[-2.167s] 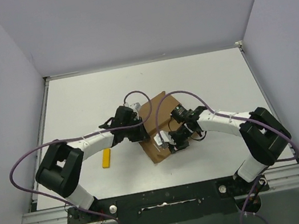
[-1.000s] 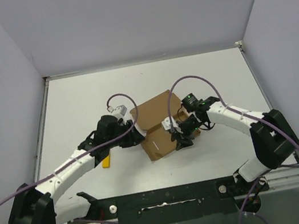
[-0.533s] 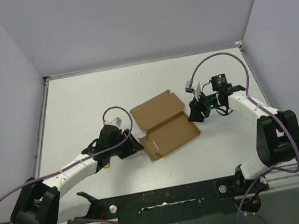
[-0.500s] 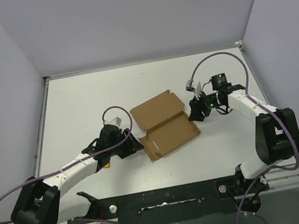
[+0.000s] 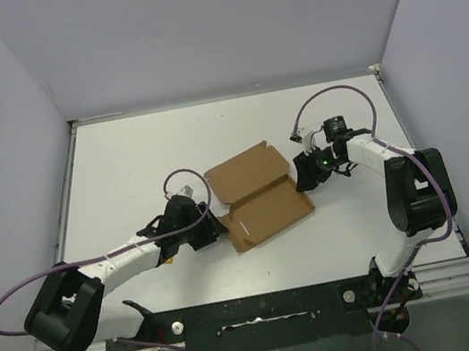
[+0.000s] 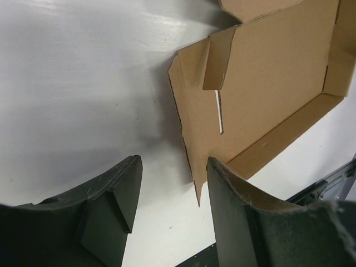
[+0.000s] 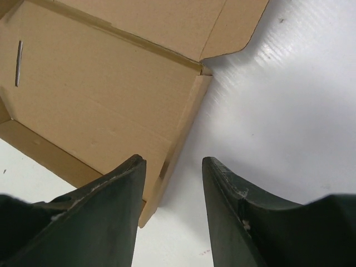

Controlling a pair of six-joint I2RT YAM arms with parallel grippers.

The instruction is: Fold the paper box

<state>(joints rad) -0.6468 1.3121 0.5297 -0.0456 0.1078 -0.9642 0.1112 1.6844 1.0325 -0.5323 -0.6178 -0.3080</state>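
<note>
The paper box [image 5: 258,195] lies open in the middle of the table, brown, its lid panel spread out on the far side. My left gripper [image 5: 215,228] is low at the box's left edge. In the left wrist view the box's [image 6: 267,72] pointed wall corner reaches between the open fingers [image 6: 239,217] of my left gripper [image 6: 173,161], near the right one, not clamped. My right gripper [image 5: 304,176] is at the box's right edge. In the right wrist view my right gripper [image 7: 172,160] is open, and the box's [image 7: 111,100] side wall runs down beside its left finger.
The white table [image 5: 140,156] is enclosed by grey walls on three sides. A black rail [image 5: 258,309] with both arm bases runs along the near edge. Purple cables [image 5: 329,95] loop above each forearm.
Both grippers have come off the box, which now lies open. The left arm then slid back to the box's left edge with wider jaws. The right gripper drew in to its right edge.
</note>
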